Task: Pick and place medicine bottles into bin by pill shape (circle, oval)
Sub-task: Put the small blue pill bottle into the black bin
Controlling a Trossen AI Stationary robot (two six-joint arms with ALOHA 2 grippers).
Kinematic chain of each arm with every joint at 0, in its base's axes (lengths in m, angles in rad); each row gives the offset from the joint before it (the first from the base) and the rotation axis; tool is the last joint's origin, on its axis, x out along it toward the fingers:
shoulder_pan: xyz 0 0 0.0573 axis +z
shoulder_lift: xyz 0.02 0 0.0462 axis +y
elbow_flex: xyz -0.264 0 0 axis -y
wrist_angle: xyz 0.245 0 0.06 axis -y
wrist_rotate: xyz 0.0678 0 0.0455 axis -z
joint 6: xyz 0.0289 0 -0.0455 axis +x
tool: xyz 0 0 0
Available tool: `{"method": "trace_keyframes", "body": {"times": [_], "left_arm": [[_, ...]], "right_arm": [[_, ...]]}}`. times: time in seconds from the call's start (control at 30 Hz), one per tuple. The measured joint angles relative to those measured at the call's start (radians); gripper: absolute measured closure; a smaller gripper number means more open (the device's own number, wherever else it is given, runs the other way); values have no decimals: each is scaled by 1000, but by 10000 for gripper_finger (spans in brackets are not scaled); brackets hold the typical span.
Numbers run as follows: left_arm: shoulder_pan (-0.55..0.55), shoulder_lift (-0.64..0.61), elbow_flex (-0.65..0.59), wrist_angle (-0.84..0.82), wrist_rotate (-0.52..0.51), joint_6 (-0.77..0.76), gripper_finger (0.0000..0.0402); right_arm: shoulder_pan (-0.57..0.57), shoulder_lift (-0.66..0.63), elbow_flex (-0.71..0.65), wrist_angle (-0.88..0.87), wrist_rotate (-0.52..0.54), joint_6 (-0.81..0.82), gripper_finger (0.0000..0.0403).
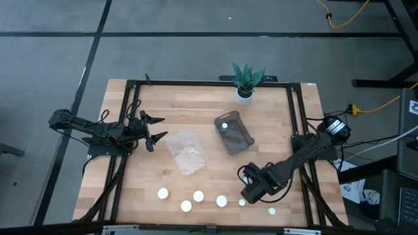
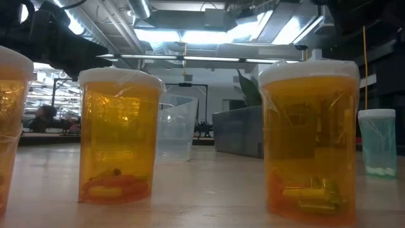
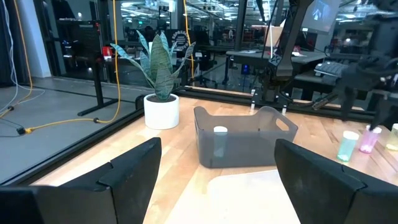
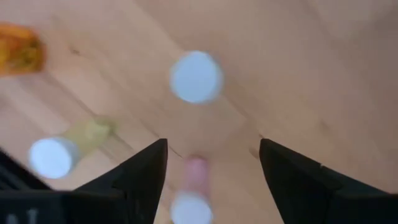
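Note:
Several white-capped medicine bottles stand in a row near the table's front edge (image 1: 198, 196); the low view shows amber ones (image 2: 117, 136) (image 2: 310, 139) upright on their bases. One bottle (image 1: 224, 126) stands inside the dark grey bin (image 1: 236, 140). The clear bin (image 1: 187, 151) lies to its left. My right gripper (image 1: 248, 194) is open above the small bottles at the row's right end. In the right wrist view a pink bottle (image 4: 193, 193) shows between its open fingers (image 4: 211, 149), apart from both. My left gripper (image 1: 160, 128) is open and empty, left of the clear bin.
A white pot with a green plant (image 1: 245, 83) stands at the table's far edge, behind the dark bin. A black frame (image 1: 196, 83) runs around the tabletop. Bare wood lies between the bins and the row of bottles (image 1: 215, 173).

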State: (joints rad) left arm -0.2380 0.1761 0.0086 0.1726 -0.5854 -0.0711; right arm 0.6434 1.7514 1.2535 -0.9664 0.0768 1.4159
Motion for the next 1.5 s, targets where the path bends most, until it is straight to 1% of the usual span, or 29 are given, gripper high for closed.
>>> {"method": "trace_keyframes", "body": {"times": [0.07,0.17,0.27,0.53,0.63,0.9,1.13,1.23,1.33,1.5], "left_arm": [[0,0,0,0,0,0,97],[0,0,0,0,0,0,97],[0,0,0,0,0,0,97],[0,0,0,-4,0,0,97],[0,0,0,-4,0,0,97],[0,0,0,-4,0,0,97],[0,0,0,-4,0,-4,97],[0,0,0,-4,0,-4,97],[0,0,0,-4,0,-4,97],[0,0,0,-4,0,-5,97]], "right_arm": [[-16,4,-36,81,5,-33,146],[-49,4,-73,133,8,-61,146],[-78,4,-101,131,8,-67,146],[-110,4,-112,163,7,-126,150],[-112,4,-112,164,10,-136,166],[-111,4,-112,163,1,-136,231],[-112,4,-110,161,0,-101,280],[-122,4,-72,99,-17,-82,292],[-145,4,14,-23,-20,-120,292],[-218,3,206,-280,75,-252,281]]}}
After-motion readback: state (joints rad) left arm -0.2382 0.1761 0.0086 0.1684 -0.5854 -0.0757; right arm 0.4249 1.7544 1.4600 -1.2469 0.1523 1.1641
